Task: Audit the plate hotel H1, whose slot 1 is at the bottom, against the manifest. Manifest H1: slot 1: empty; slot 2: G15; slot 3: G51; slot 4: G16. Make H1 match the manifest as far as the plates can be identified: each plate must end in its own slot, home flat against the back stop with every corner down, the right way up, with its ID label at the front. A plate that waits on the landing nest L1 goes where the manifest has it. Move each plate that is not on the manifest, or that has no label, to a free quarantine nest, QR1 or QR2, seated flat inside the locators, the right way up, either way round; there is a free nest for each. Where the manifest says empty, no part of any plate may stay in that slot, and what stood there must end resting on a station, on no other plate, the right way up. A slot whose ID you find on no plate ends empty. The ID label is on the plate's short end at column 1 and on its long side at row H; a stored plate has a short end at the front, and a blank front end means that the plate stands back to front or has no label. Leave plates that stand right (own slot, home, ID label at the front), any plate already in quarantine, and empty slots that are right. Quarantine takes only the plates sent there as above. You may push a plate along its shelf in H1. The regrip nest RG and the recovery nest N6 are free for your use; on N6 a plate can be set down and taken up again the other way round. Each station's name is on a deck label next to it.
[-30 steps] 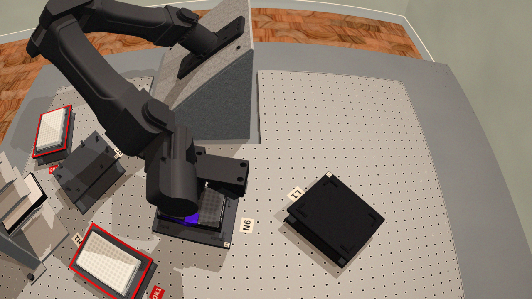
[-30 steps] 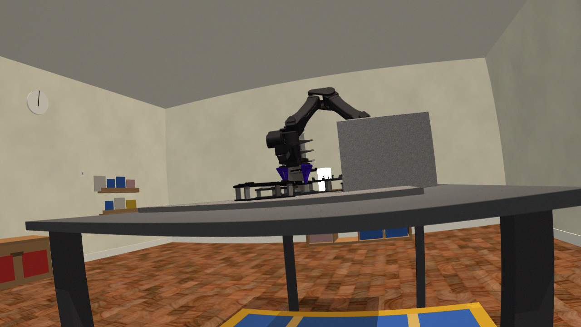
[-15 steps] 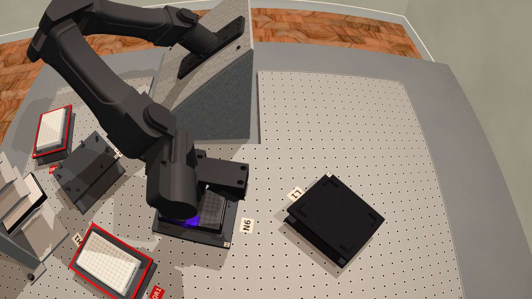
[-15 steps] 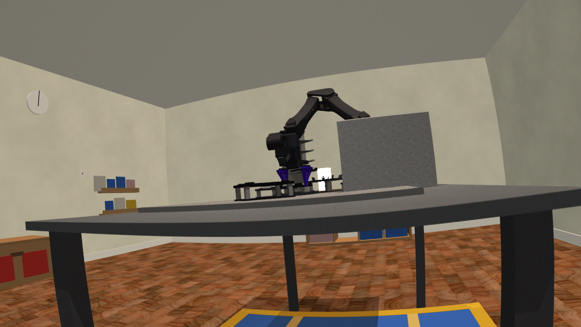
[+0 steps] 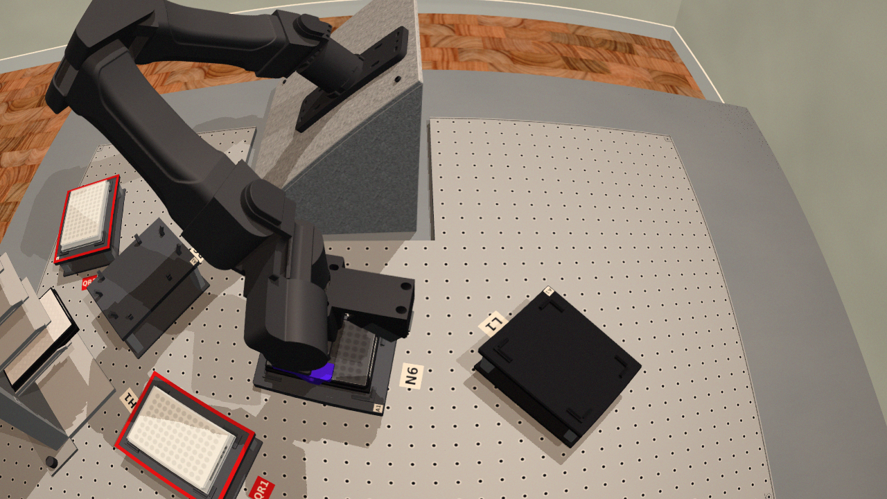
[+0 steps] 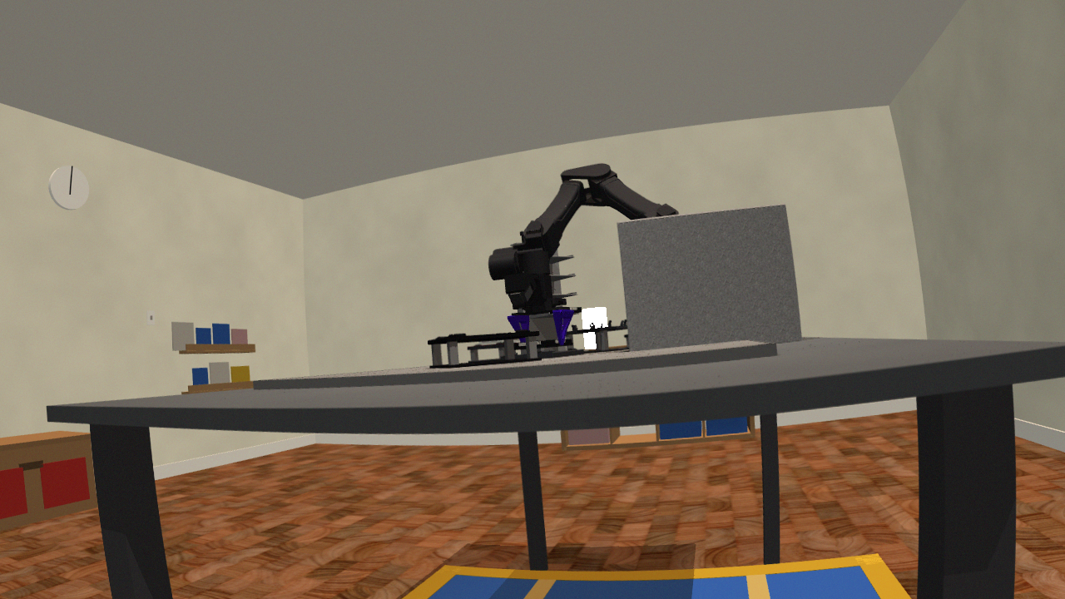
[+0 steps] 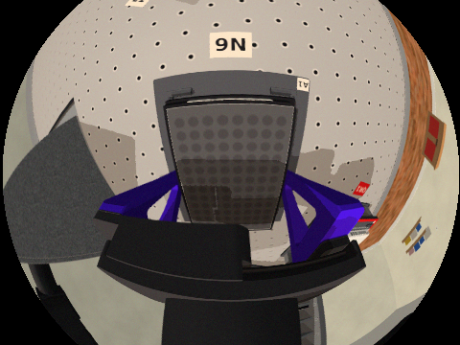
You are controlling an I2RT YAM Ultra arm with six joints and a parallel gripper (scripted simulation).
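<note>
My gripper (image 6: 542, 342) (image 7: 232, 178) is shut on a dark plate (image 5: 356, 356) (image 7: 235, 144), its violet fingers at the long sides. The plate is level, wells up, low at the N6 nest (image 5: 322, 398) (image 7: 230, 82); whether it touches the nest cannot be told. A pale strip shows on its short end, unreadable. White plates (image 5: 179, 434) (image 5: 83, 213) lie in the red-edged nests QR1 (image 5: 204, 403) and QR2 (image 5: 113, 217). The hotel H1 (image 5: 83, 391) is cut off at the left; a pale-topped plate (image 5: 46, 338) shows in it. Its other slots and ID labels are hidden.
The landing nest L1 (image 5: 558, 366) is empty, right of N6. The raised regrip nest RG (image 5: 148, 288), with pegs, holds no plate and stands between H1 and the arm. The grey pedestal block (image 5: 366, 186) (image 6: 707, 275) (image 7: 57, 192) rises behind N6.
</note>
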